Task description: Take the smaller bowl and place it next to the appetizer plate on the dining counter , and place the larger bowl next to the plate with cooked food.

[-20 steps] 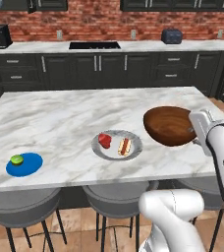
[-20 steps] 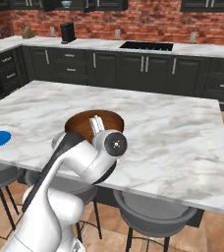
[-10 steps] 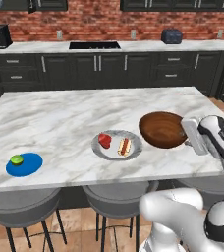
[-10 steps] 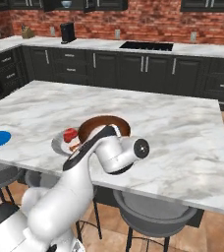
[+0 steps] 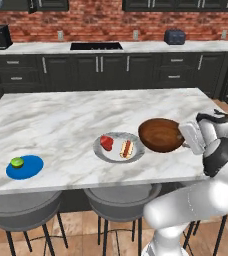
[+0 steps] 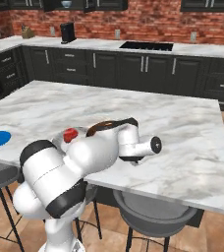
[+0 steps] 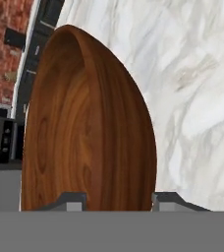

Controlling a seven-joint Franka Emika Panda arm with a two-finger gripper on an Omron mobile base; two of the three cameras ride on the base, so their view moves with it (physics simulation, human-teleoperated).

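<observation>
One larger bowl (image 5: 160,135), mouth upward, rim gripped by tool (image 5: 185,141).

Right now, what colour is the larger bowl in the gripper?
Reddish-brown with wood grain; the larger bowl shows best in the hand view.

Well beyond the fingers (image 7: 70,201), along a red brick wall (image 5: 111,20): a pale marble wall counter (image 5: 146,47) over dark drawer cabinets (image 5: 111,70). On it, left of the fingers, a flat black cooktop (image 5: 96,46) and a black upright coffee machine (image 5: 3,36); straight behind them, a dark boxy toaster (image 5: 174,36). Below, tan tiled floor (image 5: 76,230).
</observation>
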